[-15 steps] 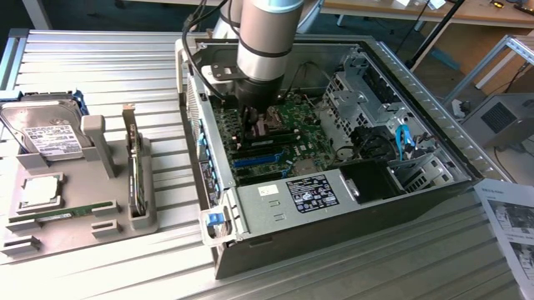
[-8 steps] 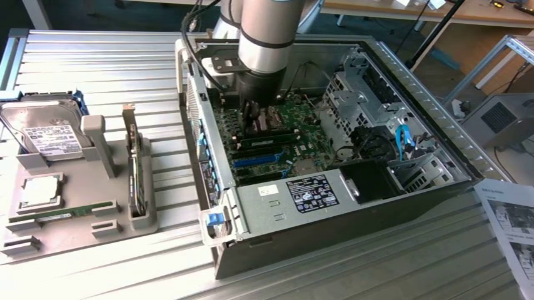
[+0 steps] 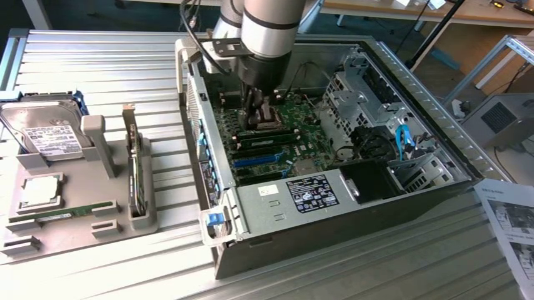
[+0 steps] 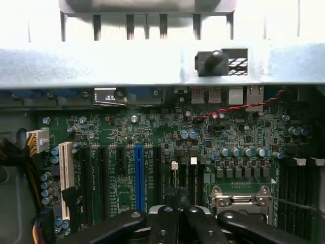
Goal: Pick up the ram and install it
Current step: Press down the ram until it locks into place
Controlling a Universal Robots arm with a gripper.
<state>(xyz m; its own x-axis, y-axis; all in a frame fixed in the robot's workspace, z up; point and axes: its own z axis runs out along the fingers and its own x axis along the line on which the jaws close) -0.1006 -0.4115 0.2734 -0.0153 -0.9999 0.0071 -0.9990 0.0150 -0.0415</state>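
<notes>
One ram stick [image 3: 265,133] sits in its motherboard [image 3: 288,134] slot, at six o'clock beneath the gripper [image 3: 265,107], jaws pressed together; installation looks nearly complete, needing only firm seating.

My work sits on a ribbed grey metal tabletop [image 3: 100,62] under bright, even light. At the frame's upper right I see a wooden desk [image 3: 467,12] on white legs, and blue floor [image 3: 92,15] at the upper left.
</notes>
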